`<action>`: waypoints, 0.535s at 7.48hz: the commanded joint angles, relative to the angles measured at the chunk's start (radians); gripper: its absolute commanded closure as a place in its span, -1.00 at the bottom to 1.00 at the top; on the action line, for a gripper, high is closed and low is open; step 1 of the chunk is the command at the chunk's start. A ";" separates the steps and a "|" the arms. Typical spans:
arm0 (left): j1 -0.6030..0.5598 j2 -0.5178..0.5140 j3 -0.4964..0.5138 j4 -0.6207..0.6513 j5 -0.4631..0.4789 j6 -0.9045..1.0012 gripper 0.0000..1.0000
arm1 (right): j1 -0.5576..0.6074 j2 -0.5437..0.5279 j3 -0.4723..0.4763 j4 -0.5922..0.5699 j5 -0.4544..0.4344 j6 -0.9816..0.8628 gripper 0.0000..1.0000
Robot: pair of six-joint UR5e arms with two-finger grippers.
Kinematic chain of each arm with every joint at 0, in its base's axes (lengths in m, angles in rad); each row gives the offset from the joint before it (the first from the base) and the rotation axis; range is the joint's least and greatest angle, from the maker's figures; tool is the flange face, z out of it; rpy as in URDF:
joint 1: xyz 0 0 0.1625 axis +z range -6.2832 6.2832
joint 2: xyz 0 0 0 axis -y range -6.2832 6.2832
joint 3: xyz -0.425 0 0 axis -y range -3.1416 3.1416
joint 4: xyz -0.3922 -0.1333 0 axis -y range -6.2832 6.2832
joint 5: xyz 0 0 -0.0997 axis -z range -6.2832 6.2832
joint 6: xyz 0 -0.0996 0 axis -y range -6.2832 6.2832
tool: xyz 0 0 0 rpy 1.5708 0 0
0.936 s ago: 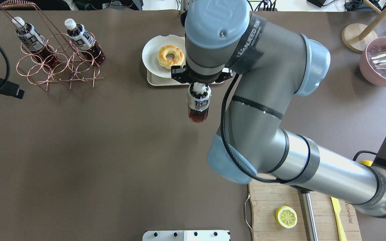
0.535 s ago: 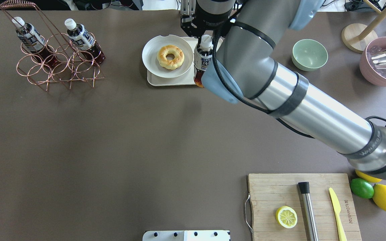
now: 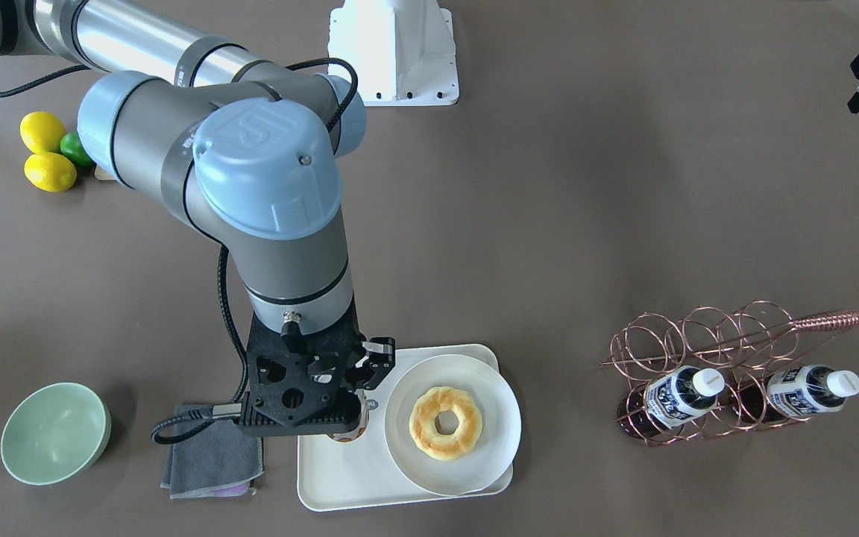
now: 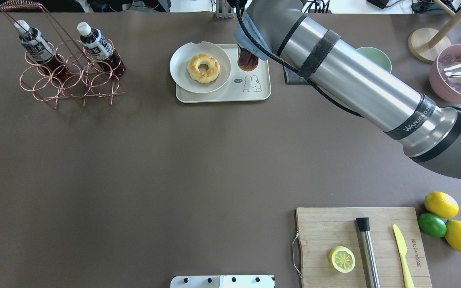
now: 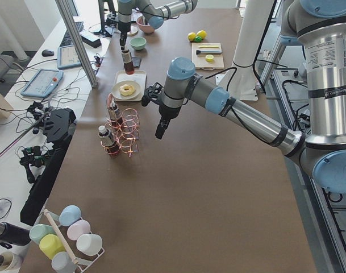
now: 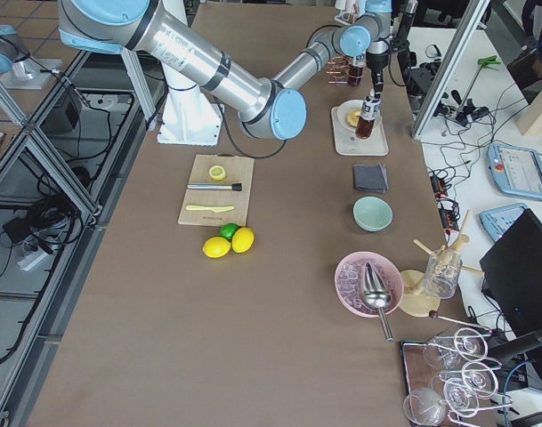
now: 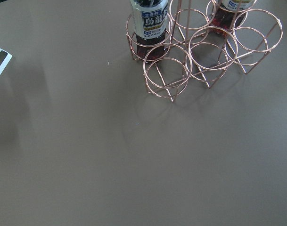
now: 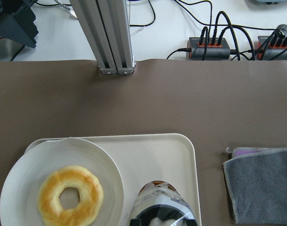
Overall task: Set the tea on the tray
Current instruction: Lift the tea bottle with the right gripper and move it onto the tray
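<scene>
Carried in from the tray's near edge, the tea stood upright over the tray, at 3 o'clock from the plate. The right claw gripped its cap; only lowering and release seemingly remained.

Far right hand grips the tea bottle at its top, upright, over the far end of the cream tray. Contact with the tray not resolvable. Doughnut sits on a round white plate on the same tray. Near left hand points down above the tabletop, just beside the copper wire rack, which carries a near bottle and a farther bottle.
</scene>
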 commanded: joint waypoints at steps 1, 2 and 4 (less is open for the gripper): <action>-0.014 0.007 0.001 0.000 -0.013 0.015 -0.95 | 0.002 0.010 -0.106 0.085 0.002 -0.014 1.00; -0.014 0.007 0.001 0.000 -0.013 0.015 -0.95 | 0.002 0.008 -0.112 0.085 0.001 -0.016 1.00; -0.012 0.002 0.005 0.000 -0.013 0.015 -0.95 | -0.004 0.005 -0.111 0.088 -0.001 -0.016 1.00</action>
